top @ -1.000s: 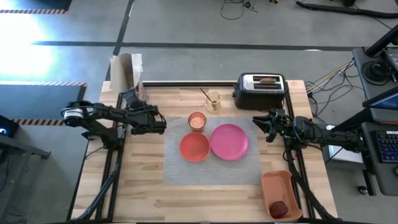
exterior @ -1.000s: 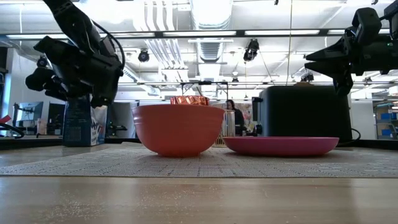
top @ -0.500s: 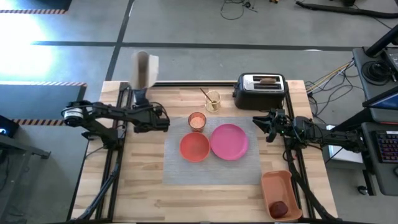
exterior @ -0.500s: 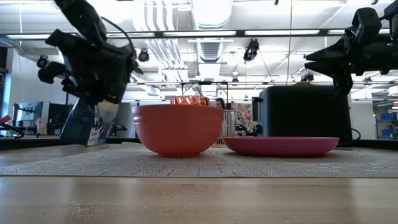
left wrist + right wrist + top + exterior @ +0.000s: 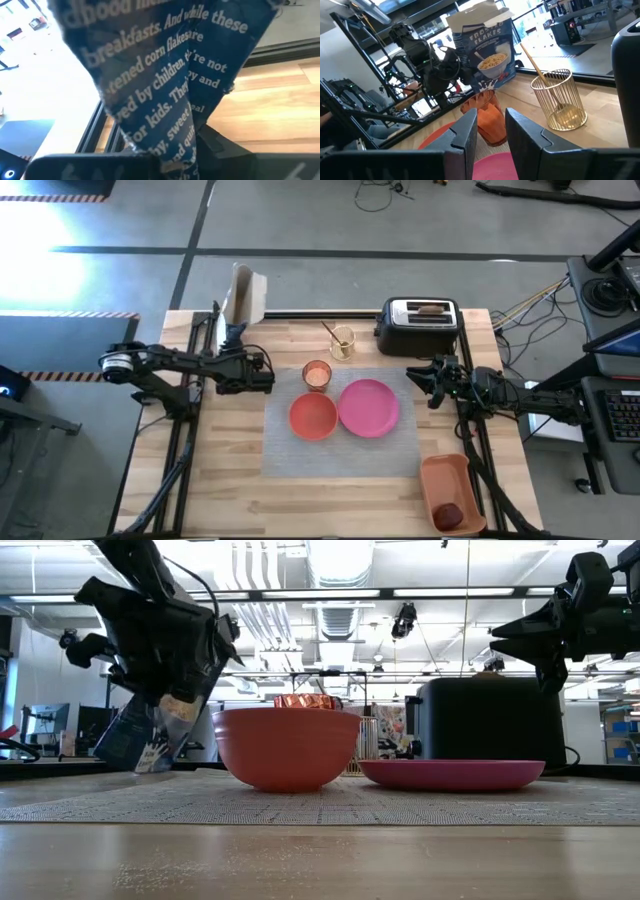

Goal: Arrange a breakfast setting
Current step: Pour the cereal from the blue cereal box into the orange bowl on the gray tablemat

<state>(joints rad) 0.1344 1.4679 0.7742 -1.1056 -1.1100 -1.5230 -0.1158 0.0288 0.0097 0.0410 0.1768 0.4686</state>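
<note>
Woven grey mat (image 5: 300, 450) at table centre carries the round pink plate (image 5: 369, 407), with the orange-red bowl (image 5: 312, 417) touching its left side and the small orange cup (image 5: 316, 374) just behind the bowl. Left gripper (image 5: 237, 358), left of the cup, is clamped on a tilted blue cereal box (image 5: 243, 296) lifted off the table. Right gripper (image 5: 418, 376) hangs near the toaster (image 5: 418, 325), fingers (image 5: 465, 135) slightly apart, holding nothing.

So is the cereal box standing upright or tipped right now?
Tipped. The cereal box leans in the left gripper, which is shut on it, its lower corner off the table.
</note>
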